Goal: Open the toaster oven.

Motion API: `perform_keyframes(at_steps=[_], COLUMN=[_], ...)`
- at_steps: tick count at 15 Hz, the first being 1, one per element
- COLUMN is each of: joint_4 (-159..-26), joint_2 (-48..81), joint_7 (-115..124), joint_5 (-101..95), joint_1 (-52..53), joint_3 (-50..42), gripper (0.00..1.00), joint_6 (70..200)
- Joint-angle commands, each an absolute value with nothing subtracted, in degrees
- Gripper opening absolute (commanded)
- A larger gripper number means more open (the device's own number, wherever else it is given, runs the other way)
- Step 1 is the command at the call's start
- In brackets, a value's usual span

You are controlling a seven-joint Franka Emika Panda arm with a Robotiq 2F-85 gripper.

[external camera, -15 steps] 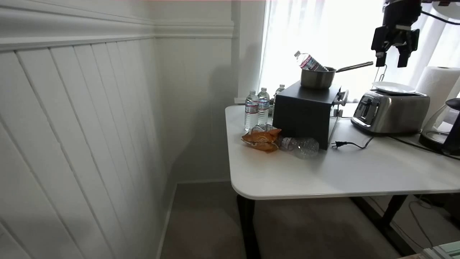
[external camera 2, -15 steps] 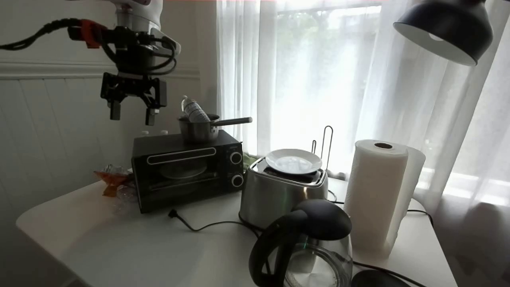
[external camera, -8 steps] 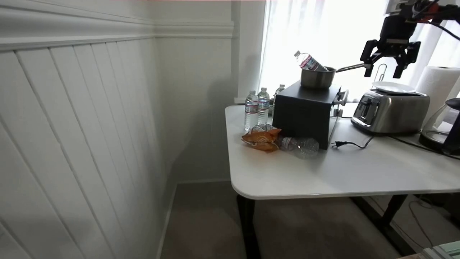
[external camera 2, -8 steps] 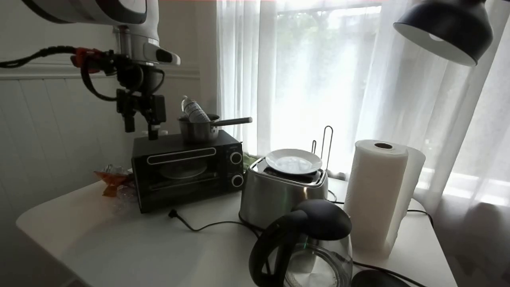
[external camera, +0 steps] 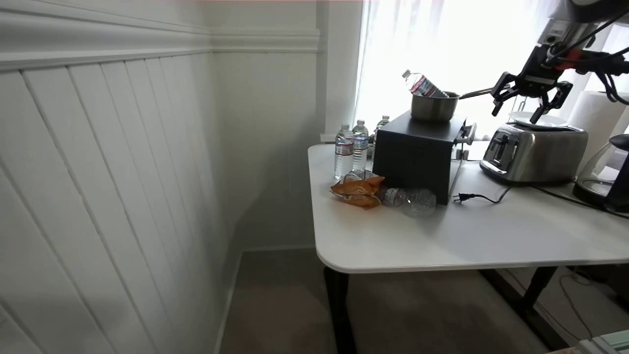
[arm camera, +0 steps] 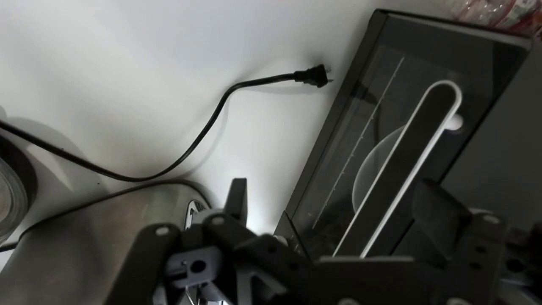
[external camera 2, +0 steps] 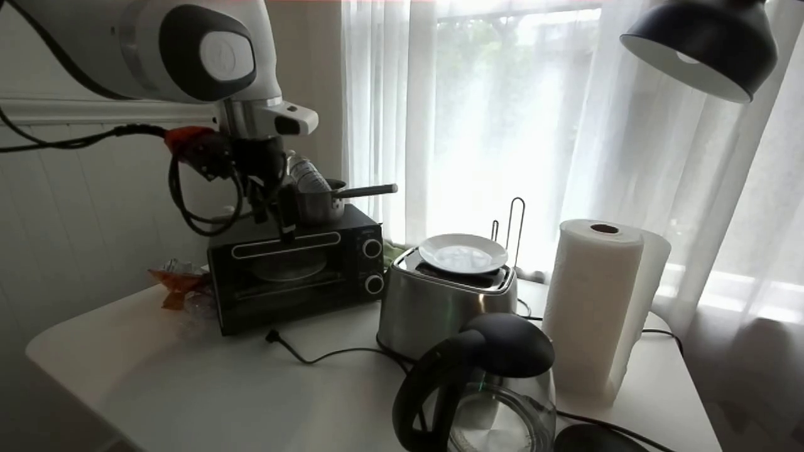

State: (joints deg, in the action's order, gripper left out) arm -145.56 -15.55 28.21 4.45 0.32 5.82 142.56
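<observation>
The black toaster oven (external camera: pixel 415 157) stands on the white table. Its glass door (external camera 2: pixel 292 285) is shut, with a pale looped handle (arm camera: pixel 418 167) along the top of the door. A round plate shows through the glass. My gripper (external camera 2: pixel 274 227) is open and empty, pointing down and tilted. In an exterior view it overlaps the oven's top front edge near the handle; contact cannot be told. In an exterior view the gripper (external camera: pixel 515 114) hangs between the oven and the silver toaster, in front of the window. In the wrist view the open fingers (arm camera: pixel 332 190) straddle the handle's line, apart from it.
A pot (external camera: pixel 433 107) holding a bottle sits on the oven, its handle sticking out. The silver toaster (external camera 2: pixel 433 314) with a white plate (external camera 2: pixel 463 254) stands beside it. A loose plug (arm camera: pixel 313 76) lies before the oven. A kettle (external camera 2: pixel 496 408) and paper towels (external camera 2: pixel 590 314) stand nearby.
My gripper has come down and tilted, moving closer to the oven's front and handle. It has stayed open. The oven and the other objects have not moved.
</observation>
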Motion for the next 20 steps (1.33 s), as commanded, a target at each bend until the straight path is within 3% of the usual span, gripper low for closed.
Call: perform_keyframes(at_steps=[1, 20], joint_4=[-145.53, -141.60], joint_2=[-14.81, -1.67], joint_7=[28.80, 30.87], joint_5=[4.59, 15.78], joint_1=[-0.16, 1.73], joint_3=[6.15, 4.94], gripper=[1.00, 1.00], joint_6=[143.65, 155.97])
